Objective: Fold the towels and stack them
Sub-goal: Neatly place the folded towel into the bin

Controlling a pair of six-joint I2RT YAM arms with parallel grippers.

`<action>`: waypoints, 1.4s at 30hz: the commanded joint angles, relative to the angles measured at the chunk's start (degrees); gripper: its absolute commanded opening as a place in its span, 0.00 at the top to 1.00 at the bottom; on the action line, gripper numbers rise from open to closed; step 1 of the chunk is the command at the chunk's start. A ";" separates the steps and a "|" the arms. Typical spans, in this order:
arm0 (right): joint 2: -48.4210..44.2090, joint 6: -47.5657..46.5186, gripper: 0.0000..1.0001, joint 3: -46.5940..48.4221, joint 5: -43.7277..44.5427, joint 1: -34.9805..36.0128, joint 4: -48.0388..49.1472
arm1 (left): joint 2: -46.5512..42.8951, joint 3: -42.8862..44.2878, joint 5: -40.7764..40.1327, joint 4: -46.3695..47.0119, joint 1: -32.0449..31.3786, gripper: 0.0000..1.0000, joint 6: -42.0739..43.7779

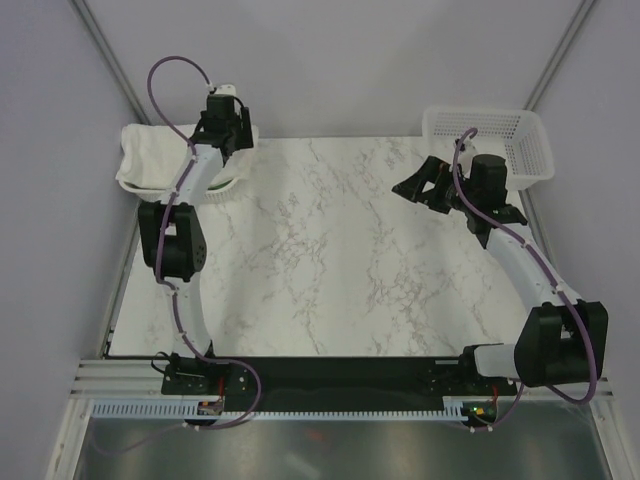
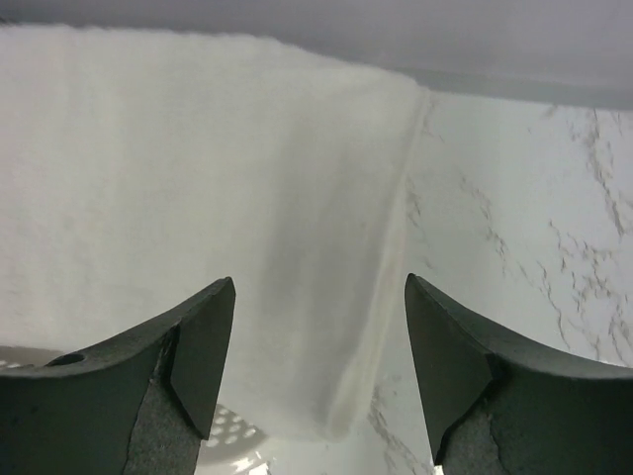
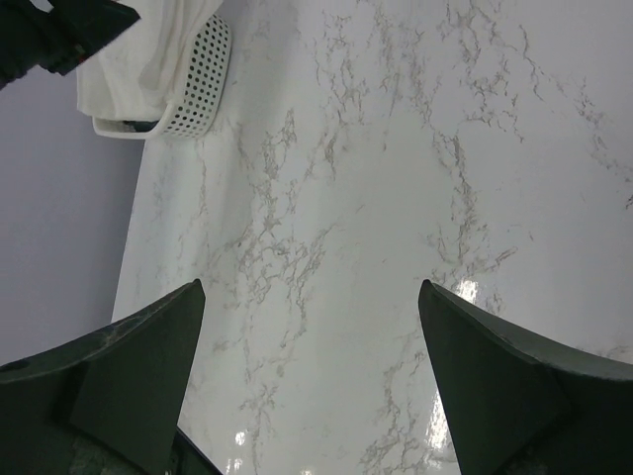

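we find the white towel (image 2: 148, 148) draped over a basket (image 3: 203, 84) just beneath the left gripper (image 2: 318, 280), whose jaws stand apart and empty. right gripper (image 3: 311, 284) is wide open and empty. the other towels are unseen, so we cannot confirm a stack.

I find the widest room over the marble middle of the bench (image 1: 330, 260), where a claw can sweep from side to side. At the far left corner the white towel (image 1: 145, 160), draped over a mesh basket (image 3: 203, 84), blocks the way close to the side wall (image 1: 60, 200). A second basket (image 1: 500, 135) fills the far right corner, just beside my right arm (image 1: 520, 250).
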 commanded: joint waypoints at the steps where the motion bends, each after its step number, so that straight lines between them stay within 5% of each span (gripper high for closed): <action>1: -3.29 -0.70 0.02 2.51 0.95 0.36 -1.58 | -2.01 -4.64 2.85 -3.99 0.24 0.24 -6.15; 12: -6.19 0.18 0.02 5.49 4.55 0.45 -8.34 | -11.31 -7.64 15.59 -11.19 -0.28 0.20 -9.31; 15: -7.33 -1.75 0.02 6.73 8.58 0.36 -13.17 | -14.74 -7.64 20.25 -13.90 -0.54 0.01 -9.93; 17: -8.56 -2.72 0.02 6.73 10.95 0.45 -14.76 | -19.03 -10.00 24.97 -14.18 -1.24 0.00 -10.28; 28: -19.90 -0.44 0.02 5.94 15.90 0.62 -20.92 | -51.29 -37.76 40.01 -3.32 -16.62 0.00 -10.62; 42: -33.17 -5.79 0.02 0.58 13.43 1.33 -23.38 | -76.97 -49.48 39.68 1.55 -18.30 0.00 -16.52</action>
